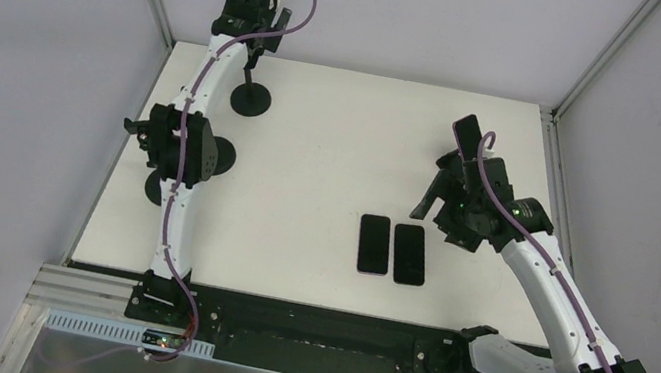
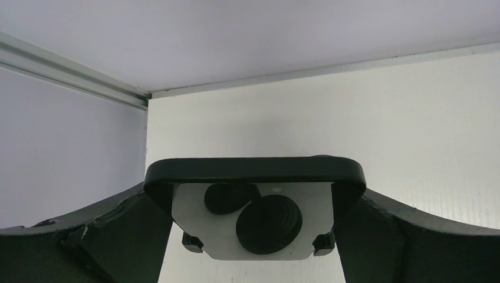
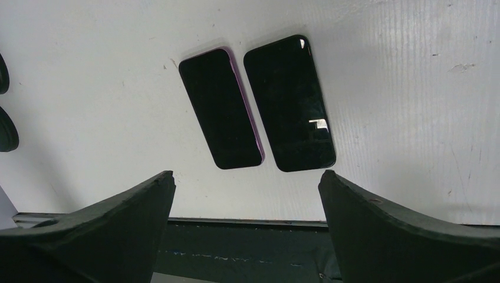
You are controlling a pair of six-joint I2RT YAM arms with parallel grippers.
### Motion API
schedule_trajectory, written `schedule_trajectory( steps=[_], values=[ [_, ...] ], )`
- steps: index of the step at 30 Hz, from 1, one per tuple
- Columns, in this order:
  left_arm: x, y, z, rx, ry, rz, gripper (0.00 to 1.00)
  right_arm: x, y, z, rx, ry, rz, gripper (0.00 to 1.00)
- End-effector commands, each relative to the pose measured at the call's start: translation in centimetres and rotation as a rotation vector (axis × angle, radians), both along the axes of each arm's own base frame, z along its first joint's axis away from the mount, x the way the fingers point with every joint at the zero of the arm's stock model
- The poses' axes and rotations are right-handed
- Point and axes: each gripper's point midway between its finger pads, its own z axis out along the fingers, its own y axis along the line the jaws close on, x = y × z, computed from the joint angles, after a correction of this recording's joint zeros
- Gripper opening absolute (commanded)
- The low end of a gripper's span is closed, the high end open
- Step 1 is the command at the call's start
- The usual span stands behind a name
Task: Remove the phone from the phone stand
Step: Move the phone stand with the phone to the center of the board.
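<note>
Phone [image 2: 253, 170] at frame centre, straddled by wide-open left gripper [image 2: 253, 194]: close squarely on both edges, then lift straight off phone stand [image 2: 192, 242].

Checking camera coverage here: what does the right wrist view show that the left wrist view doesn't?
Only the right wrist view: two phones lying flat side by side, a purple-edged phone and a black phone, beyond the open right gripper, plus a dark rail along the near edge. Only the left wrist view: a black rounded bar spanning the wide-open left gripper, round black discs below it, and the enclosure corner. Both: the white table.
</note>
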Motion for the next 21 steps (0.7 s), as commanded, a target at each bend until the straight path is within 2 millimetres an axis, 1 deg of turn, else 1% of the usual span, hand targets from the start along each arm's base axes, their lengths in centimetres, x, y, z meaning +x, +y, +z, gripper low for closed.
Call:
schedule_trajectory(
  steps=[1, 8, 11, 14, 17, 18, 19, 21],
  values=[
    [0.9, -0.1, 2.9, 0.015, -0.101, 0.031, 0.91, -0.5, -0.7, 0.3, -0.023, -0.007, 0.003, 0.97],
    [1.2, -0.3, 3.4, 0.018, -0.126, 0.030, 0.80, -0.4, -0.6, 0.1, -0.027, 0.000, 0.014, 0.97],
    [1.2, -0.8, 3.8, -0.001, -0.137, 0.014, 0.71, -0.3, -0.5, -0.1, -0.028, 0.009, 0.019, 0.97],
    [0.8, -2.5, 4.4, -0.036, -0.143, -0.055, 0.57, -0.2, -0.4, -0.1, -0.027, 0.014, 0.020, 0.97],
    [0.1, -4.5, 5.4, -0.021, -0.147, -0.135, 0.24, -0.1, -0.2, -0.3, -0.021, 0.017, 0.023, 0.97],
    [-0.2, -5.1, 5.7, -0.011, -0.147, -0.156, 0.19, -0.1, -0.1, -0.3, -0.019, 0.019, 0.023, 0.97],
    [-0.5, -5.6, 6.0, -0.011, -0.150, -0.179, 0.16, -0.1, -0.1, -0.3, -0.015, 0.021, 0.023, 0.97],
    [-1.2, -6.6, 6.9, -0.040, -0.162, -0.211, 0.15, 0.0, 0.0, -0.4, -0.014, 0.022, 0.021, 0.97]
  ],
)
